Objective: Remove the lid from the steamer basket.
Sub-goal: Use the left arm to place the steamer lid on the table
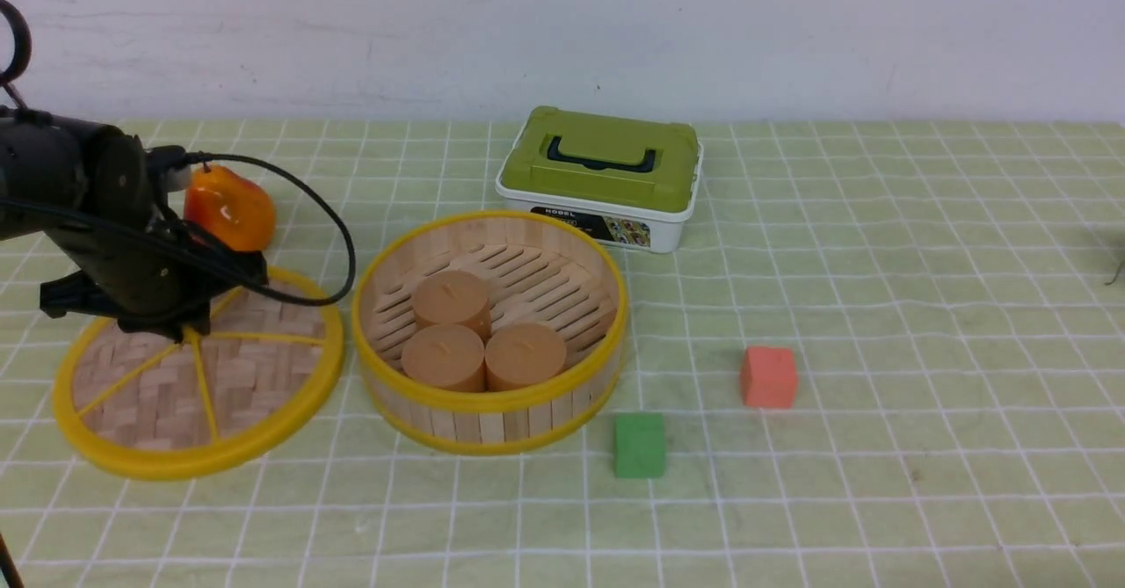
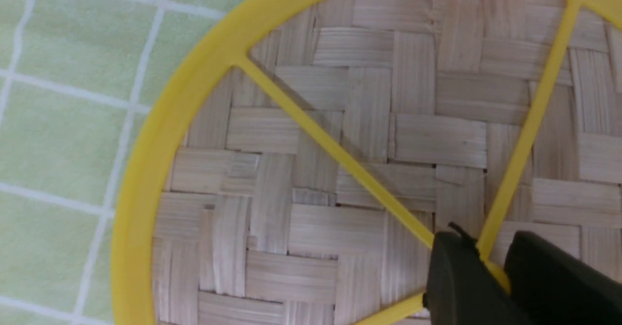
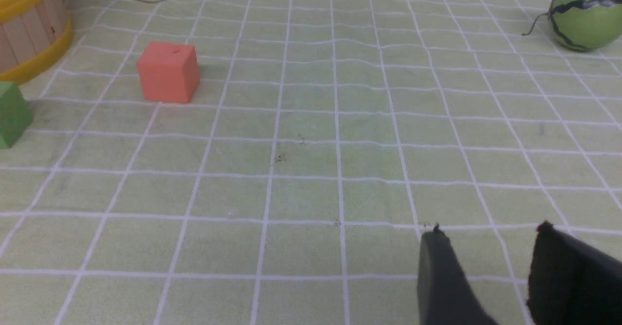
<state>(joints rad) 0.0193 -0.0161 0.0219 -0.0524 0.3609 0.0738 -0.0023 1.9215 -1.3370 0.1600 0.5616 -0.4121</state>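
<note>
The left end effector [image 2: 488, 247] pinches the woven lid [image 2: 340, 121] at its yellow hub, on checked cloth [image 2: 58, 121].

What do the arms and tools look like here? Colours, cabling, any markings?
The left arm is matte black and rounded, with a thin black cable looping off it. The left tool and right tool each have two flat dark fingers. No markings show. The right arm itself isn't visible.

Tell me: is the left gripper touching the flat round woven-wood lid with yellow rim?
Touching. The left wrist view shows the left gripper with black fingers pressed against both sides of the yellow hub of the lid.
</note>
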